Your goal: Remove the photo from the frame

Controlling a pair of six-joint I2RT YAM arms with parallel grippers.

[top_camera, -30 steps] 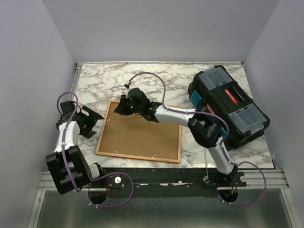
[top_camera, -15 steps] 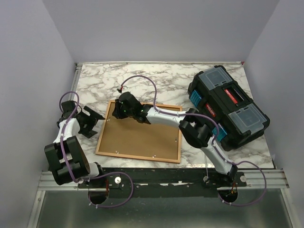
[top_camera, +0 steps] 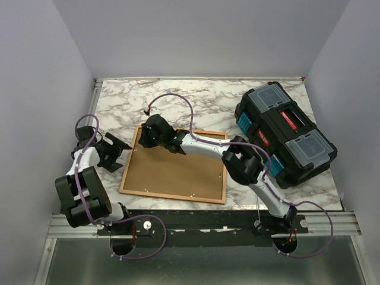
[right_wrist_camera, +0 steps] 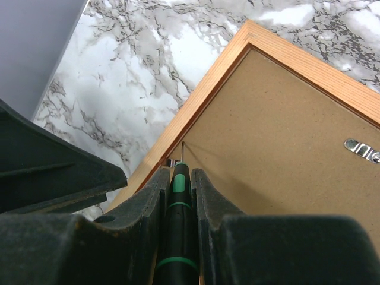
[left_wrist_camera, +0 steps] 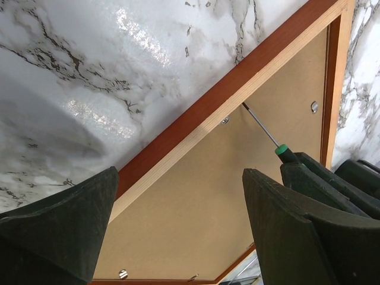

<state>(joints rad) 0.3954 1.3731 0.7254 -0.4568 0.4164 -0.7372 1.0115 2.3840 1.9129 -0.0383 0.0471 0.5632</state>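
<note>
Two arms, left arm [top_camera: 80,199] and right arm [top_camera: 240,165]: black joint blocks, pale bluish-white links, purple cables [top_camera: 172,94] looping loose; fingers [left_wrist_camera: 297,231] thick, matte, dark green-black.

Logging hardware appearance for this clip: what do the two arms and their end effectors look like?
The left arm and right arm both have white links between bulky black joint housings, and a purple cable loops alongside each. The left end effector and right end effector are black. Up close, their fingers are thick, dark, matte wedges.
</note>
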